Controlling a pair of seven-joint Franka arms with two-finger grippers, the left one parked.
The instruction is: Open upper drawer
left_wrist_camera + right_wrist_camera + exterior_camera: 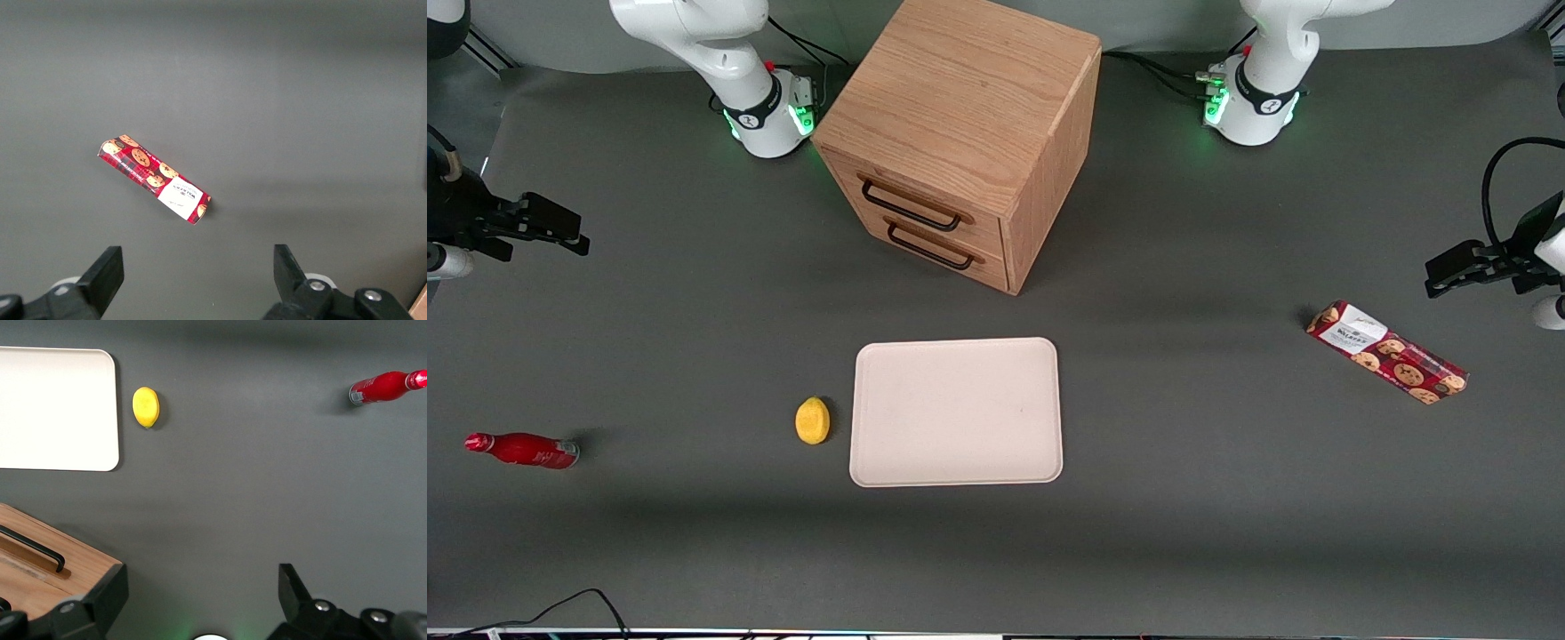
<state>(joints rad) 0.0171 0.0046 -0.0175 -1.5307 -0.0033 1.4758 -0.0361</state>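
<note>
Upper drawer not yet opened, gripper waiting well away from the cabinet.

The upper drawer, top of 2 in the light-oak cabinet, is sitting flush and shut, its dark wire handle untouched, so the reach, grasp and pull are all remaining. The gripper is hanging toward the working arm's end of the table, fingers spread wide and holding nothing. The front view is showing both drawer fronts and the cookie packet; the right wrist view is catching just a cabinet corner, plus the lemon, cream tray and red bottle.
</note>
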